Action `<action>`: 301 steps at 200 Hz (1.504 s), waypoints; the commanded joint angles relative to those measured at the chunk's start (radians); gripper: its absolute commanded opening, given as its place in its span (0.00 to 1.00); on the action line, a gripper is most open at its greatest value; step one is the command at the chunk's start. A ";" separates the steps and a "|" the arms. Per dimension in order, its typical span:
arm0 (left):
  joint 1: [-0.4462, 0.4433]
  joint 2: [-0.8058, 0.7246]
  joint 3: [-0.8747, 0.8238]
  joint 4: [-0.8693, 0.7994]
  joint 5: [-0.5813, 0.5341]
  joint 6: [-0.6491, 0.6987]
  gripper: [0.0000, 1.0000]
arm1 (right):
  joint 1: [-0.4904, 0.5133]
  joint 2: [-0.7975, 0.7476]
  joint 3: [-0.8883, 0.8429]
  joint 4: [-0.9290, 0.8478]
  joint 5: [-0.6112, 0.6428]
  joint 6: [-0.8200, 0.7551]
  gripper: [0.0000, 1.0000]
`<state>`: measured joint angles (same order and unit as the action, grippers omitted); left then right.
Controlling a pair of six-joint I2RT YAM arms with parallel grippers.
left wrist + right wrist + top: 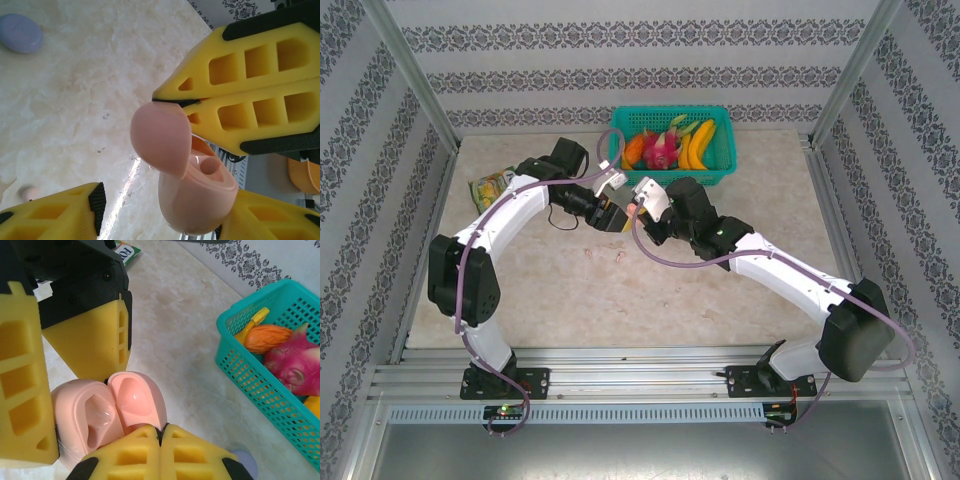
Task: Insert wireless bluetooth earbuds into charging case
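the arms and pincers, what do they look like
The left arm and right arm have white links, black joints and a lilac cable along each. The left pincer and right pincer have yellow wedge fingers with rectangular cut-outs, on black mounts.

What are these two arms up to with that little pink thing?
They are working on an open pink charging case. The left gripper has its jaws around the case body, one side against it, a gap on the other. The right gripper has its jaws shut, tips at the raised lid; whether they pinch it I cannot tell. The socket that shows looks empty. A shut purple case lies on the table.
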<state>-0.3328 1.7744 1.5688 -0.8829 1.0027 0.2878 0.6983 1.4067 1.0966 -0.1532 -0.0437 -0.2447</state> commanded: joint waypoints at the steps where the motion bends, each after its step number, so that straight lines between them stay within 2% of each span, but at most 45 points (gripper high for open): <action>1: -0.007 0.018 0.032 0.000 0.037 0.012 0.59 | 0.009 0.015 0.009 0.001 -0.018 0.015 0.00; 115: -0.032 0.057 0.049 -0.021 0.058 0.026 0.50 | 0.011 0.026 0.020 -0.007 -0.007 0.013 0.00; 175: -0.032 0.059 0.048 -0.037 0.065 0.038 0.37 | 0.010 0.031 0.023 -0.011 0.000 0.009 0.00; 196: -0.032 0.060 0.048 -0.042 0.069 0.043 0.37 | 0.010 0.034 0.023 -0.013 0.000 0.009 0.00; 216: -0.032 0.061 0.048 -0.052 0.072 0.048 0.42 | 0.009 0.034 0.023 -0.013 0.003 0.008 0.00; 243: -0.033 0.063 0.046 -0.055 0.074 0.051 0.44 | 0.010 0.034 0.026 -0.017 0.005 0.008 0.00; 301: -0.032 0.066 0.041 -0.061 0.086 0.059 0.40 | 0.010 0.036 0.032 -0.021 0.009 0.004 0.00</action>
<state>-0.3592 1.8248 1.5906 -0.9108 1.0473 0.3115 0.6983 1.4342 1.0977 -0.1646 -0.0425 -0.2417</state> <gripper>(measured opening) 0.419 0.062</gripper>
